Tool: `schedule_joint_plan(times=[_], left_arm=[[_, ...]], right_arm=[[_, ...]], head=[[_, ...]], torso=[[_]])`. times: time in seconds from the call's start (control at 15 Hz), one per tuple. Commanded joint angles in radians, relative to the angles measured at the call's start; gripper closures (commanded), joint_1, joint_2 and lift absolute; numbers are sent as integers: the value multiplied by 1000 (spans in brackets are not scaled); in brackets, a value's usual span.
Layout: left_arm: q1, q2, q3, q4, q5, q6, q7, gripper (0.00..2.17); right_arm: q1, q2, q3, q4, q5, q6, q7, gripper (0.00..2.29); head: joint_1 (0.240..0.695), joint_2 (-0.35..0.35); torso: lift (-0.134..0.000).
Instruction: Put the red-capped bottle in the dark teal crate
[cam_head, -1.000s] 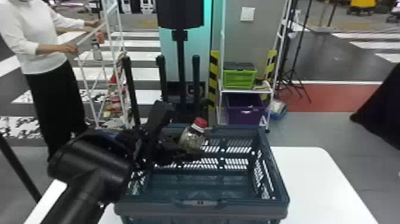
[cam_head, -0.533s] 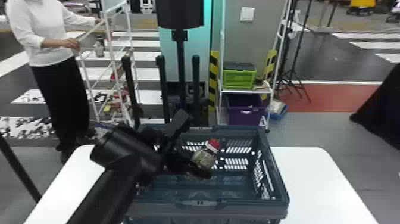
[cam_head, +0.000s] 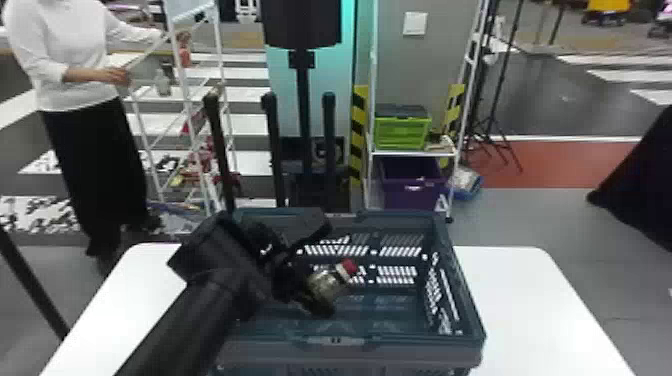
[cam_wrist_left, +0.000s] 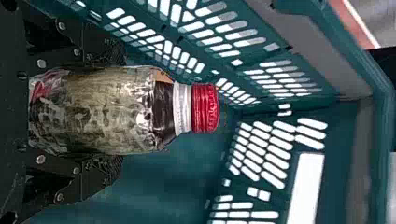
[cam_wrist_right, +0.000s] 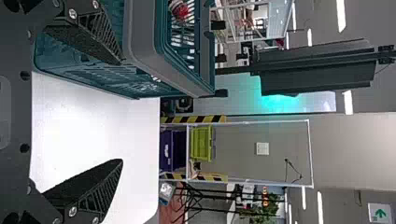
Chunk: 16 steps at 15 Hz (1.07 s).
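Note:
In the head view my left gripper (cam_head: 305, 295) is over the dark teal crate (cam_head: 350, 342), within its rim. It holds the red-capped bottle (cam_head: 327, 284), tilted with the cap up and to the right. The left wrist view has the bottle (cam_wrist_left: 112, 109) lying between the fingers of my left gripper (cam_wrist_left: 100, 112), shut on it, with the crate (cam_wrist_left: 177, 179) wall and floor behind. My right gripper (cam_wrist_right: 122, 112) stands open with nothing held, near the outside of the crate (cam_wrist_right: 140, 46) in the right wrist view; the red cap (cam_wrist_right: 181, 10) shows past the rim.
The crate sits on a white table (cam_head: 530, 300), whose top extends to both sides of it. Beyond the table stand a shelf (cam_head: 412, 153) with a green box (cam_head: 402, 131) and purple bin (cam_head: 412, 187), a black stand (cam_head: 302, 110) and a white rack (cam_head: 187, 100).
The left arm has lowered the bottle into the crate. The bottle has stayed in the gripper.

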Motion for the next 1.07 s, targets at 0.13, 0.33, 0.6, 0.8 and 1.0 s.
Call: schedule_joint_plan(times=[0.13, 0.33, 0.6, 0.8, 1.0], left_arm=[[-1, -4, -1, 19, -117, -1, -11, 2145], [4, -4, -7, 17, -137, -1, -19, 2145], [26, -4, -11, 2, -182, -1, -20, 2094], [53, -4, 3, -63, -180, -1, -25, 1588], [82, -4, 12, -121, -176, -1, -28, 917]], right_arm=[[-3, 2, 3, 7, 0, 0, 0, 147], [-3, 2, 3, 5, 0, 0, 0, 147], [-5, 2, 3, 5, 0, 0, 0, 147], [-3, 2, 2, 4, 0, 0, 0, 147], [-5, 2, 5, 4, 0, 0, 0, 147]], head=[[499, 0], [499, 0], [499, 0], [499, 0], [499, 0]], torso=[[0], [0], [0], [0], [0]])
